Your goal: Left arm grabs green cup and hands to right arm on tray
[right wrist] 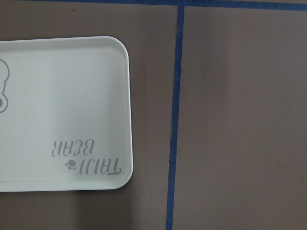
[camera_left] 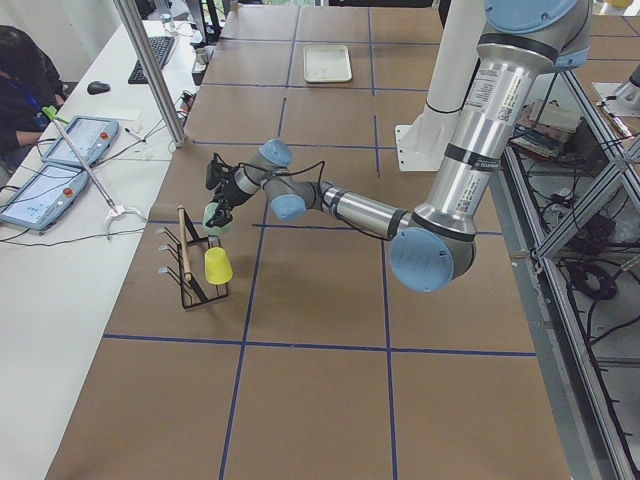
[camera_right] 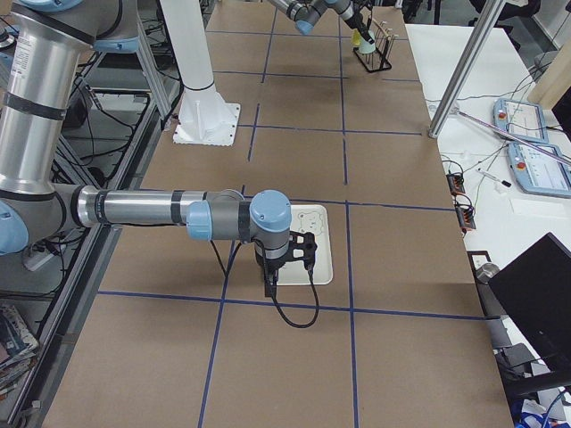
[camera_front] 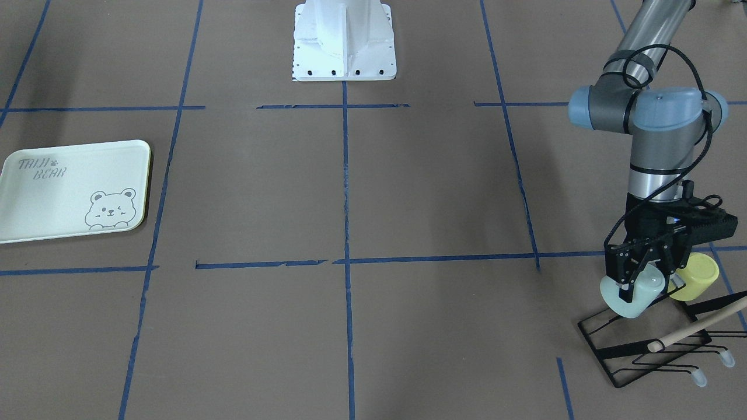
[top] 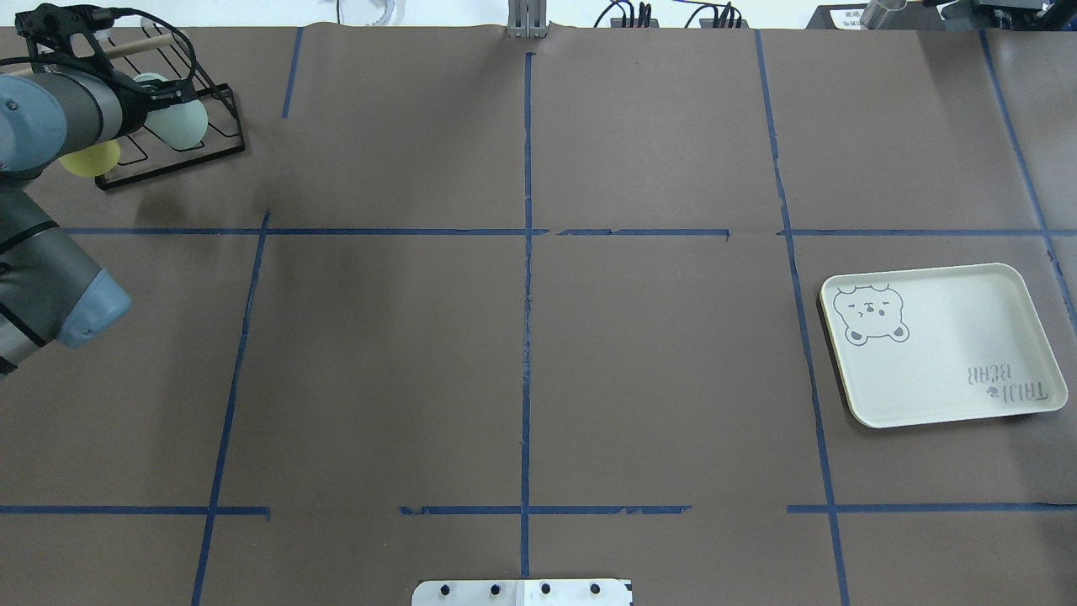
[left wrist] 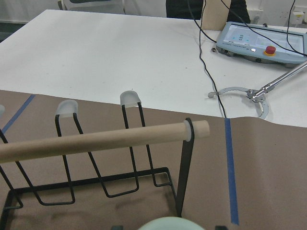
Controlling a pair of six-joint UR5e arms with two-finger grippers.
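From the front, the left gripper (camera_front: 646, 283) is down at 4 o'clock in the picture. Its fingers are squeezed on the green cup (camera_front: 633, 300), which tilts over a black wire rack (camera_front: 607, 350). A yellow cup (camera_front: 697, 277) sits close by at 2 o'clock from the green one, and a wooden stick (camera_front: 694, 329) lies across the rack. The tray (camera_front: 35, 198) lies far off at 9 o'clock. From above, the green cup (top: 181, 124) is in the 10 o'clock corner and the tray (top: 942, 370) is at 3 o'clock, well apart. From the left end, the green cup (camera_left: 214, 216) hangs over the rack, and the yellow cup is at 6 o'clock from it. From the right end, the right gripper (camera_right: 268, 287) points down just beside the tray, at its 7 o'clock. Its fingers are open. The left wrist camera shows the green cup's round edge at 6 o'clock, with the stick and rack past it. The right wrist camera shows a corner of the tray at 9 o'clock.
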